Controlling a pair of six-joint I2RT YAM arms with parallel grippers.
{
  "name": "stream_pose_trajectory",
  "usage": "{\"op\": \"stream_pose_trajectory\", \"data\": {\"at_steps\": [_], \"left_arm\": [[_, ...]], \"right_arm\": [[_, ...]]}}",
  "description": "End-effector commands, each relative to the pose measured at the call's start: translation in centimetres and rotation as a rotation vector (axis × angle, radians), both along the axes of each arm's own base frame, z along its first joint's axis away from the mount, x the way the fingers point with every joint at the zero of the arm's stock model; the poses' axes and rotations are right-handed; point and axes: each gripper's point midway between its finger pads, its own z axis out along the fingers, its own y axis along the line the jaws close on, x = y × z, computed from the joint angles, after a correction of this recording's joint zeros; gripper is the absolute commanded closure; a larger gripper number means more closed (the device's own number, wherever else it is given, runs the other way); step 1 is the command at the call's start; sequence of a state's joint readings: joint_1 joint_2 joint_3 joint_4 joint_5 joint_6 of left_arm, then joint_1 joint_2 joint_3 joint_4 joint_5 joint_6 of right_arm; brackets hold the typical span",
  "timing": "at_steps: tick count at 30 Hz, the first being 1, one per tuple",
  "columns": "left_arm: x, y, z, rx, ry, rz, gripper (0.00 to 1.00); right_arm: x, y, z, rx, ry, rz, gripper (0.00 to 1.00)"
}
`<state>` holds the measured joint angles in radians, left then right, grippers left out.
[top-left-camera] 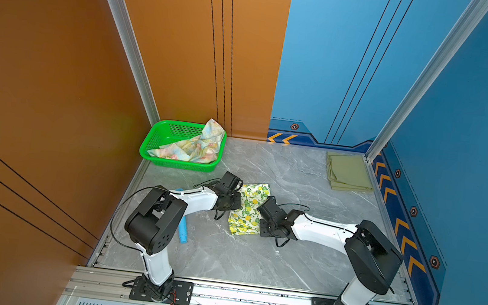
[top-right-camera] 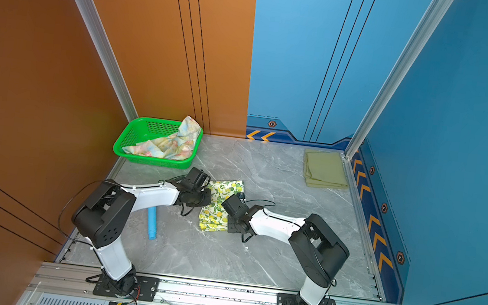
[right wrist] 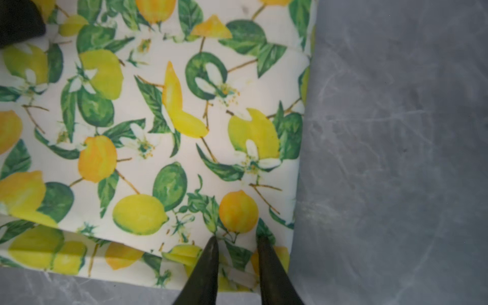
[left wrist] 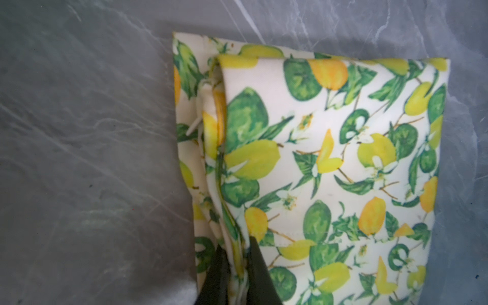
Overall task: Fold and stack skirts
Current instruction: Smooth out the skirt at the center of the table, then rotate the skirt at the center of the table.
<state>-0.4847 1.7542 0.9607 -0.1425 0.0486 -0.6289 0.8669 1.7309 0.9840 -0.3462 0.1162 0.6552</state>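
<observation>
Find the lemon skirt (top-left-camera: 248, 211) folded in layers in the middle of the table (top-left-camera: 223, 258), between both arms; the olive skirt (top-left-camera: 349, 172) folded in the far right corner; the flowered skirt (top-left-camera: 192, 147) crumpled in the basket (top-left-camera: 149, 145). Pinching the layered side edge with the left claw (left wrist: 237, 245), closed on cloth. Moving the right claw (right wrist: 237, 239) near a corner, jaws apart, nothing clamped. Probably light, soft, a little slippery: take all layers together at the edges, otherwise risk of unfolding.

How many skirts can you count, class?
3: olive skirt folded at the far right corner; lemon skirt folded in the middle; pastel skirt crumpled in the basket, which could hide more.
</observation>
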Motion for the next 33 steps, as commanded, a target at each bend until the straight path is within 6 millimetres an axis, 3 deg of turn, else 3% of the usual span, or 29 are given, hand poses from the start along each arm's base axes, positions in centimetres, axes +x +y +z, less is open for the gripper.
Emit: {"op": "stream_pose_trajectory", "data": {"at_steps": [1,15,17,20,24,30,32,33], "left_arm": [[0.0,0.5,-0.6,0.039,0.023,0.029,1.0],[-1.2,1.2,-1.4,-0.071,0.032,0.241,1.0],[-1.3,1.4,-1.5,-0.094,0.026,0.296,1.0],[-1.5,1.7,-1.4,-0.111,0.009,0.379,1.0],[-1.7,1.1,-0.9,-0.147,-0.042,0.497,1.0],[-1.6,-0.7,0.0,-0.271,-0.149,0.711,1.0],[-1.4,-1.6,0.3,-0.34,-0.162,0.756,0.85],[-1.1,-2.3,0.7,-0.376,-0.172,0.752,0.72]], "right_arm": [[0.7,-0.1,0.9,0.032,-0.01,-0.016,0.71],[7.2,0.9,1.6,0.054,-0.035,-0.032,0.69],[8.0,0.7,2.3,0.078,-0.041,-0.04,0.68],[9.7,-1.6,4.9,0.109,-0.089,-0.085,0.65],[9.7,-4.6,7.5,0.127,-0.136,-0.133,0.57],[7.5,-7.3,9.0,0.188,-0.146,-0.208,0.46],[6.8,-7.8,9.2,0.211,-0.143,-0.236,0.41],[6.4,-8.1,9.3,0.223,-0.14,-0.258,0.4]]}}
